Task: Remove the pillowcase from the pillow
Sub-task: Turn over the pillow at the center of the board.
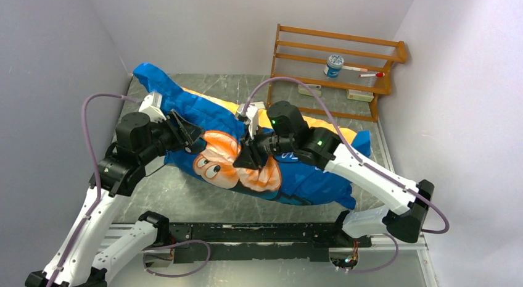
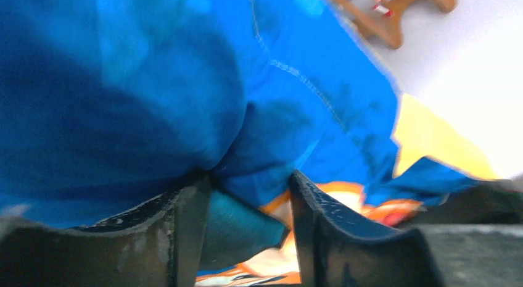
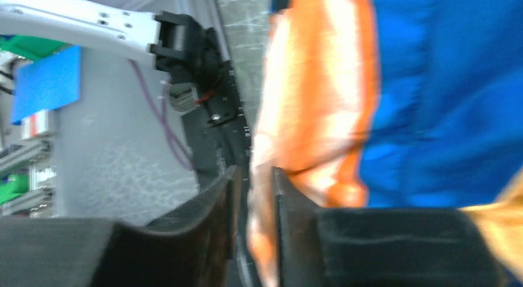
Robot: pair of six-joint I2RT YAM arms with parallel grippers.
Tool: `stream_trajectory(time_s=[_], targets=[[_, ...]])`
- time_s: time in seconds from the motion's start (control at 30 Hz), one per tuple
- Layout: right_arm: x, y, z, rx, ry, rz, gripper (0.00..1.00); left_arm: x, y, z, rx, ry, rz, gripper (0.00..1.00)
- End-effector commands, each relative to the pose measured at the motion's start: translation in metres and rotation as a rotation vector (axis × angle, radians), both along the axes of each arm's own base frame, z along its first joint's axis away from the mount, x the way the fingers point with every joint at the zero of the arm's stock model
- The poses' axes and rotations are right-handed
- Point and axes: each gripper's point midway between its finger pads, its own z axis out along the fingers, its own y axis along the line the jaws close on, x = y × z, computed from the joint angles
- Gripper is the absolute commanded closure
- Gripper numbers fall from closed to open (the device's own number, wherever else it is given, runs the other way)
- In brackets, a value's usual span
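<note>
The pillowcase [image 1: 308, 182] lies across the middle of the table, blue mouse-print face up, with its orange-yellow face [image 1: 342, 131] showing along the back right. It is plump; the pillow is hidden inside it. My left gripper [image 1: 188, 131] is at the left part of the cover, closing on a fold of blue fabric [image 2: 247, 203] between its fingers [image 2: 185, 231]. My right gripper [image 1: 250, 154] is at the mouse print in the middle, its jaws nearly together on a thin orange fold [image 3: 262, 194].
A wooden rack [image 1: 290, 55] stands at the back right with a small jar [image 1: 334, 66] and a marker on it. Grey walls close in on the left, back and right. A black rail [image 1: 247, 234] runs along the near edge.
</note>
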Motion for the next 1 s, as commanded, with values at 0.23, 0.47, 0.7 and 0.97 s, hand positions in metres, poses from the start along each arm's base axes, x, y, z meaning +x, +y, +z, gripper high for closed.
stream_trajectory(time_s=[0.23,0.47,0.7,0.97], targets=[[0.015,-0.061,0.171,0.264,-0.35,-0.273,0.21,-0.032,0.016,-0.067,0.054,0.159,0.026,0.95],[0.154,-0.13,0.119,-0.177,-0.567,-0.928,0.01,-0.04,0.018,-0.079,0.041,0.177,0.031,0.95],[0.228,-0.079,-0.069,-0.35,0.184,-0.394,0.14,-0.039,0.007,-0.067,0.02,0.17,-0.027,0.95],[0.197,-0.051,-0.085,-0.28,0.215,-0.387,0.88,-0.056,0.027,-0.065,0.052,0.144,0.032,0.69]])
